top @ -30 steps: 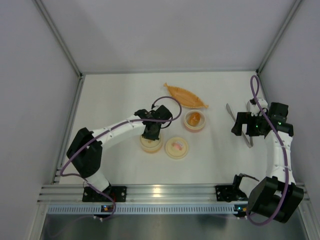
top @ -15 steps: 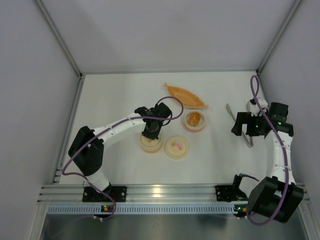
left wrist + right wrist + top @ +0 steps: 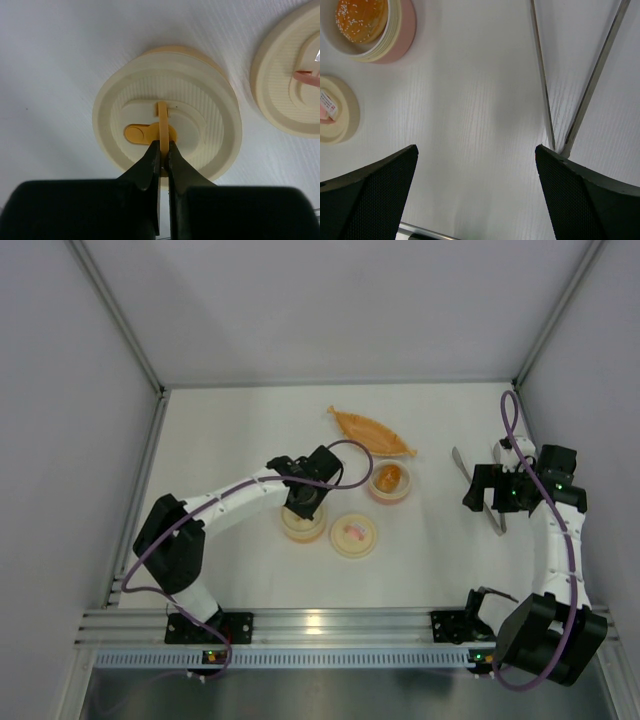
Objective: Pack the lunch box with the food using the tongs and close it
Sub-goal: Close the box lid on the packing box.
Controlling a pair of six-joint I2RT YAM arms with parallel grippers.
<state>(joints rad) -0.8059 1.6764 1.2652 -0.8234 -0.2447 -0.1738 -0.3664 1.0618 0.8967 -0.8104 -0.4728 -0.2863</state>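
Note:
My left gripper is shut on the thin yellow handle of a round cream lid, which lies over a yellow lunch box tier. From above, that gripper stands right over the tier. An orange-brown piece of food sits in an open pink tier. A second cream lid, with a pink motif, lies on the table in front. The grey tongs lie flat on the table, their joint beside my right gripper, which is open and holds nothing.
A long orange boat-shaped dish lies behind the tiers. The white table is walled by grey panels on three sides. The tongs lie close to the right wall, partly under my right arm.
My left wrist has turned a little to the right above the yellow-handled lid, still gripping it. The right arm and the tongs have not moved.

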